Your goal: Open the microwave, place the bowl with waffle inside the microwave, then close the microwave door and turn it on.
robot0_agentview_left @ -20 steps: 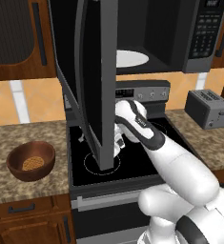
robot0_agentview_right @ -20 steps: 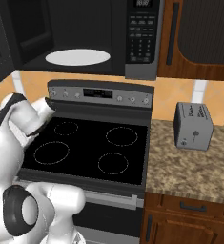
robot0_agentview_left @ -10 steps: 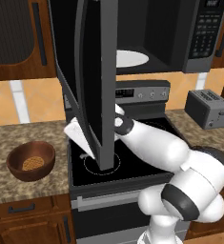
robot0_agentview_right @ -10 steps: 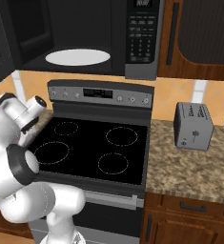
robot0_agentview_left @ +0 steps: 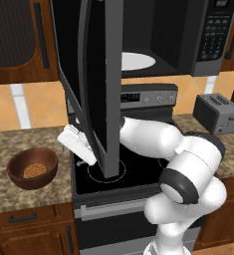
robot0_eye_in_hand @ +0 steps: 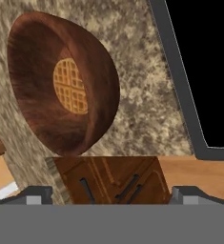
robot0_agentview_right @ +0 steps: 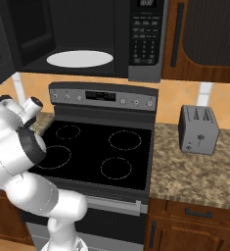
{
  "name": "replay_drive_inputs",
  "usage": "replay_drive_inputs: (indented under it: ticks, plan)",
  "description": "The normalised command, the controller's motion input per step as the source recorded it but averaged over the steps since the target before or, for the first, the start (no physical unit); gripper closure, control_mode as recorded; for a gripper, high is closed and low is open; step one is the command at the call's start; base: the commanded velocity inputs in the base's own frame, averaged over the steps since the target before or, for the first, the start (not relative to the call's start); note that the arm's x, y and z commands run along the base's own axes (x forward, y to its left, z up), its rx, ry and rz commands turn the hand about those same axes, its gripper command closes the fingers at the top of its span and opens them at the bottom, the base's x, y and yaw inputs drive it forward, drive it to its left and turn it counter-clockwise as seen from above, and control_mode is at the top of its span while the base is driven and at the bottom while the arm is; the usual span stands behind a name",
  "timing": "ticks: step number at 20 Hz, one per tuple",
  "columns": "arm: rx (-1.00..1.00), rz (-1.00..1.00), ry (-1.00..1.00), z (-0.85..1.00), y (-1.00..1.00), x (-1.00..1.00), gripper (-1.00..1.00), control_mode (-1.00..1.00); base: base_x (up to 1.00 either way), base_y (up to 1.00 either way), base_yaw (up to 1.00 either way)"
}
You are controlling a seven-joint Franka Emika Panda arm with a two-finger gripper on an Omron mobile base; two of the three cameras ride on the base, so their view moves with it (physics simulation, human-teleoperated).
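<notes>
Microwave [robot0_agentview_left: 188,35] mounted above the stove [robot0_agentview_right: 97,152], cavity black, white round plate [robot0_agentview_right: 80,59] on its floor, keypad [robot0_agentview_right: 145,34] on the right side. Microwave door [robot0_agentview_left: 96,84] swung wide open, edge-on in the left base view, hanging over the front left of the stove. Arm reaching leftward behind and under that door, white hand [robot0_agentview_left: 77,144] poking out past the door's left edge, low over the left margin of the stove. Jaws spread wide, holding nothing; just the two dark tips [robot0_eye_in_hand: 35,195] visible at the bottom of the hand view, far apart. Bowl [robot0_agentview_left: 32,168] with waffle [robot0_eye_in_hand: 70,86] ahead of the jaws, apart from them, resting upright on the speckled stone surface [robot0_agentview_left: 19,144] left of the stove. Waffle flat at the bottom of the bowl. Wooden drawer fronts [robot0_eye_in_hand: 113,181] below the surface edge, nearer the jaws than the bowl in the hand view. Toaster [robot0_agentview_right: 198,130] well away on the far side of the stove, on the right stretch of surface.
</notes>
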Motion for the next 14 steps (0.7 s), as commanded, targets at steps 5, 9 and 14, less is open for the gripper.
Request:
replay_drive_inputs:
  ticks: [5, 9, 14]
  plan:
    - [-0.12, 0.00, 0.00, -0.25, 0.28, 0.36, -1.00, -1.00, 0.00, 0.00, 0.00]
    - [-0.13, 0.00, 0.00, -0.28, 0.26, 0.45, -1.00, -1.00, 0.00, 0.00, 0.00]
    - [-0.12, 0.00, 0.00, -0.29, 0.29, 0.45, -1.00, -1.00, 0.00, 0.00, 0.00]
